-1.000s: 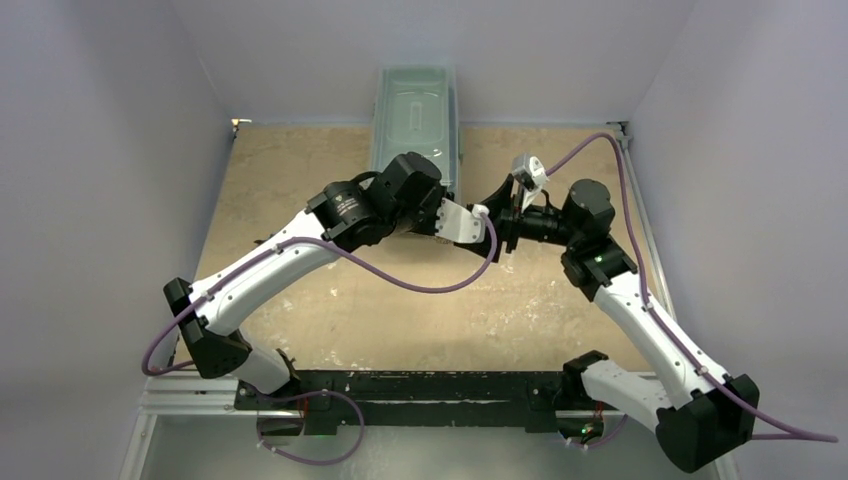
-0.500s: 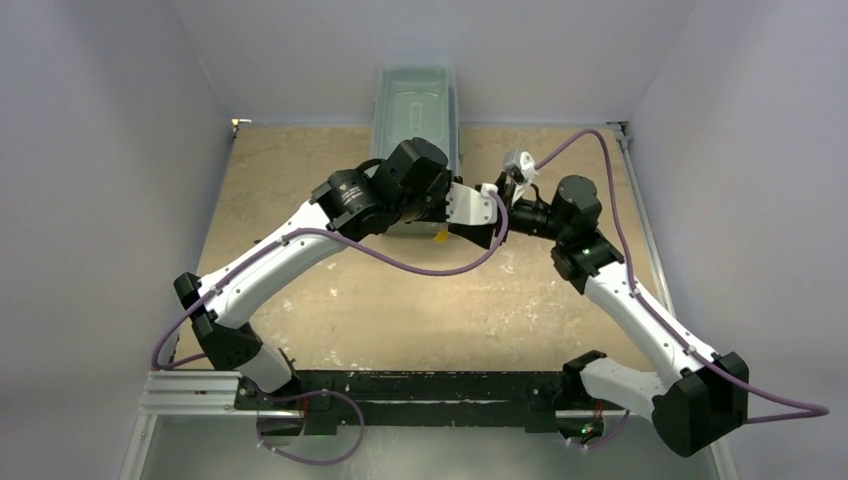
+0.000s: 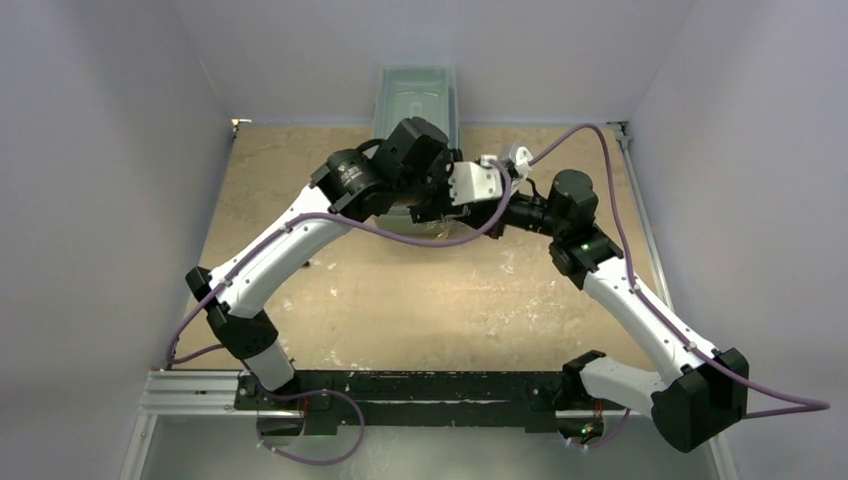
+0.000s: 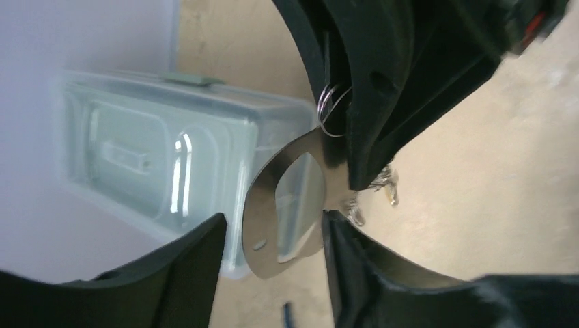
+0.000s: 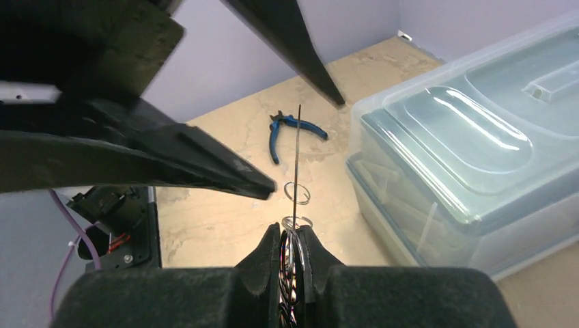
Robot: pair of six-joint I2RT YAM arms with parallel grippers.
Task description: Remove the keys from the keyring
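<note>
My bench [image 3: 400, 300] is a sandy, scuffed board, and both arms reach across it to meet in the air near its far middle. The left arm [image 3: 290, 245] bends in from the left and the right arm [image 3: 630, 300] from the right. Just behind where they meet, a clear plastic lidded box [image 3: 415, 95] stands at the far edge of the bench.

On my left wrist feed, the left gripper [image 4: 272, 220] has its jaws released and spread wide. The right gripper [image 5: 292, 231] comes in from the opposite side with its jaws clenched on the keyring.

Blue-handled pliers [image 5: 287, 130] lie flat on the bench, well apart from both grippers.

The keyring [image 4: 259, 212], a flat silvery oval loop, is off the bench and is held in the right gripper's jaws. It sits between the left fingers, and I cannot tell whether it touches either one. On the right wrist feed I see it edge-on, a thin upright line rising from the clenched jaws.

A few small silvery keys [image 4: 390, 188] show just beyond the right gripper's finger. They are too blurred for me to count or to see how they are attached.
</note>
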